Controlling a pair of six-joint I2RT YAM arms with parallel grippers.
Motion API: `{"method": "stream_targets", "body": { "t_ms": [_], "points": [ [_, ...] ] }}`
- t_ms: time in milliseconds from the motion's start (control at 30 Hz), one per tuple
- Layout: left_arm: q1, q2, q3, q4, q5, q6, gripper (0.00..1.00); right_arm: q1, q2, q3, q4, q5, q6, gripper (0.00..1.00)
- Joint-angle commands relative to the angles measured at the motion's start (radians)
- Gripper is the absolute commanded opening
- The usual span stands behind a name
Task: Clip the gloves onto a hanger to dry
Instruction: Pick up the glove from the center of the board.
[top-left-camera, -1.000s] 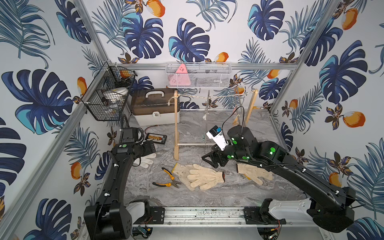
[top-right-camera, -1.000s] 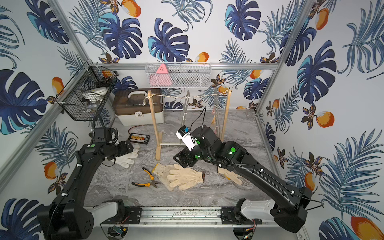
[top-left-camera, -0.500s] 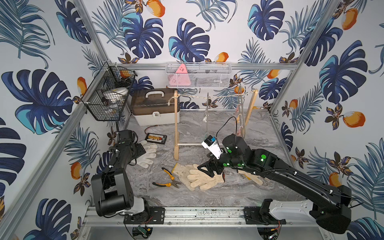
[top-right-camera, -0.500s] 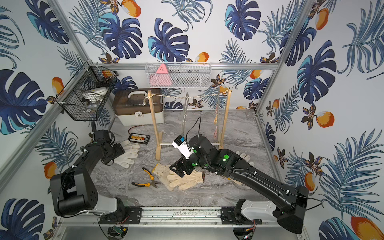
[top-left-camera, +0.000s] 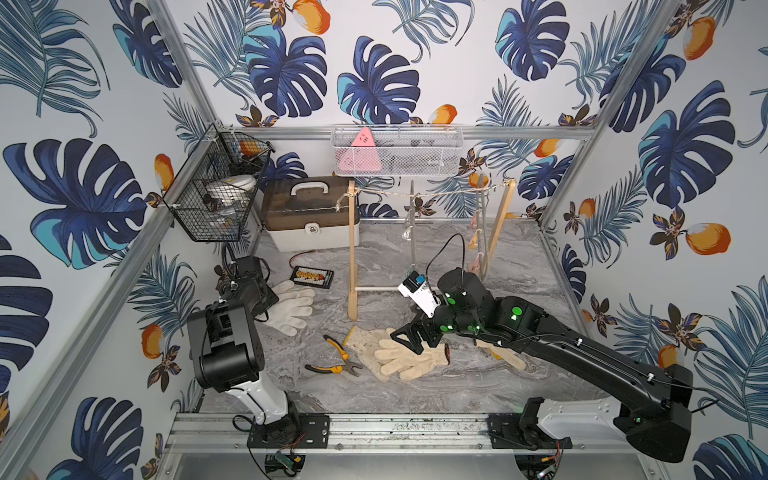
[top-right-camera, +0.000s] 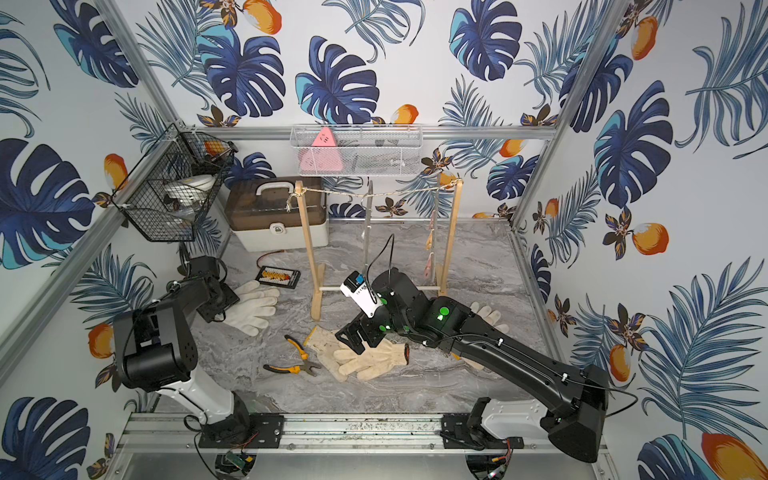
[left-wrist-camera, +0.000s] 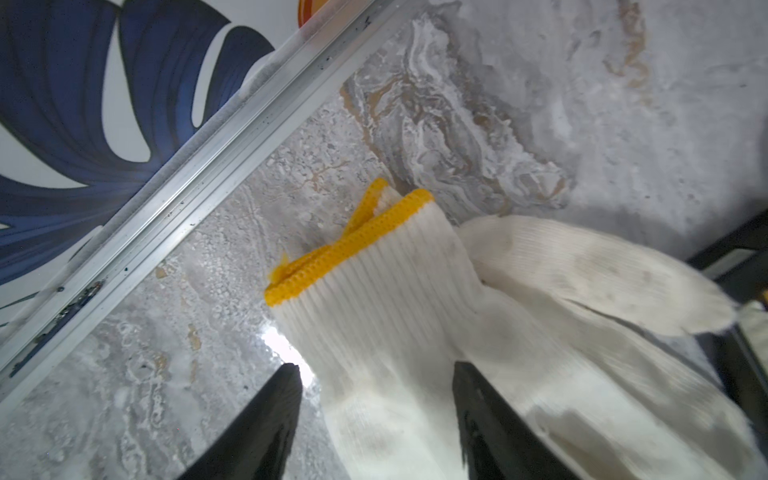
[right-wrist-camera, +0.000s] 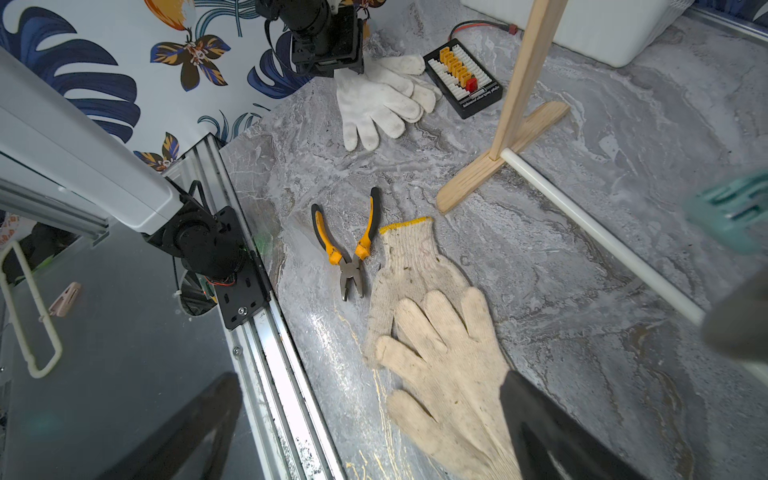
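1. Our left hand (left-wrist-camera: 374, 370) is open, its jaws straddling the cuff end of the stacked white gloves (left-wrist-camera: 415, 291) at far left on the table (top-left-camera: 457, 395). Closing here may pinch both, or only the top knit.
2. Our right hand (right-wrist-camera: 370, 376) hangs open over the overlapping cream gloves (right-wrist-camera: 436, 332) in the near middle. Lifting one could drag the other.
3. The pliers (right-wrist-camera: 345, 249) lie just beside them and could be nudged.

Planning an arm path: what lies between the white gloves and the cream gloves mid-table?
Orange-handled pliers, lying open beside the cuff of the cream gloves; the rest toward the white gloves is bare table. Both top views and the right wrist view show it.
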Motion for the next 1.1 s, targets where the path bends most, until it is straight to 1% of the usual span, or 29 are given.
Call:
{"method": "stream_targets", "body": {
  "t_ms": [0, 133, 200, 300, 500, 533, 600, 833, 900, 1033, 1067],
  "points": [
    [0.007, 0.028, 0.002, 0.039, -0.012, 0.004, 0.61, -0.001, 0.013, 0.012, 0.009, 0.018, -0.019, 1.0],
    [0.008, 0.064, -0.002, 0.045, 0.013, 0.008, 0.54, -0.003, 0.031, 0.019, 0.012, 0.02, -0.02, 1.0],
    [0.008, 0.065, -0.01, 0.049, 0.018, 0.002, 0.44, -0.003, 0.039, 0.027, 0.011, 0.021, -0.021, 1.0],
    [0.008, 0.064, -0.005, 0.042, 0.021, 0.004, 0.36, -0.005, 0.046, 0.031, 0.008, 0.02, -0.026, 1.0],
    [0.007, 0.044, 0.029, 0.014, 0.02, 0.023, 0.33, -0.007, 0.055, 0.04, 0.007, 0.01, -0.027, 1.0],
    [0.008, 0.041, 0.032, 0.011, 0.027, 0.025, 0.28, -0.007, 0.057, 0.04, 0.009, 0.008, -0.026, 1.0],
    [0.007, 0.04, 0.04, 0.006, 0.037, 0.029, 0.24, -0.007, 0.059, 0.039, 0.009, 0.004, -0.023, 1.0],
    [0.008, 0.073, 0.055, -0.008, 0.07, 0.035, 0.22, -0.008, 0.063, 0.043, 0.006, -0.011, -0.026, 1.0],
    [0.008, 0.074, 0.063, -0.013, 0.079, 0.039, 0.1, -0.008, 0.061, 0.042, 0.004, -0.012, -0.029, 1.0],
    [0.008, 0.058, 0.085, -0.029, 0.081, 0.046, 0.0, -0.008, 0.063, 0.047, 0.006, -0.015, -0.028, 1.0],
    [0.008, 0.048, 0.095, -0.038, 0.079, 0.052, 0.0, -0.009, 0.064, 0.051, 0.007, -0.019, -0.028, 1.0]
  ]
}}
